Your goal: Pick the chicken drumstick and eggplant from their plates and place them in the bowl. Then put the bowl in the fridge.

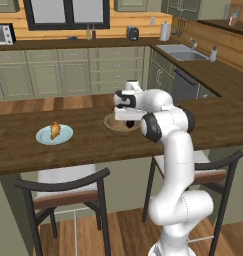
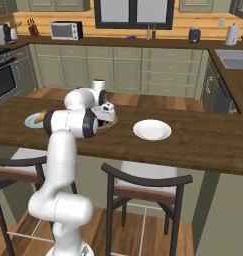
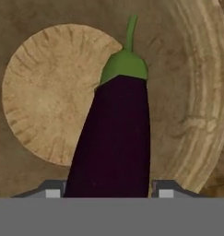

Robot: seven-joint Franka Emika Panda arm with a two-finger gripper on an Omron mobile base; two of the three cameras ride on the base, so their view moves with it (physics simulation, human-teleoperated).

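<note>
The gripper point(image 3: 106, 191) hangs over the deep tan-brown wooden bowl point(image 1: 112, 124) on the dark wooden counter point(image 1: 88, 140), and in the right base view the white arm hides most of that bowl. In the hand view the dark purple eggplant point(image 3: 114, 138) with its green cap lies between the two fingertips point(image 3: 166, 190), cut off at the bottom. Whether the pads press it or stand just clear I cannot tell. The golden-orange chicken drumstick point(image 1: 55, 130) rests on the flat pale blue plate point(image 1: 64, 135), well apart from the bowl. A white plate point(image 2: 152, 130) sits just beside the bowl.
</note>
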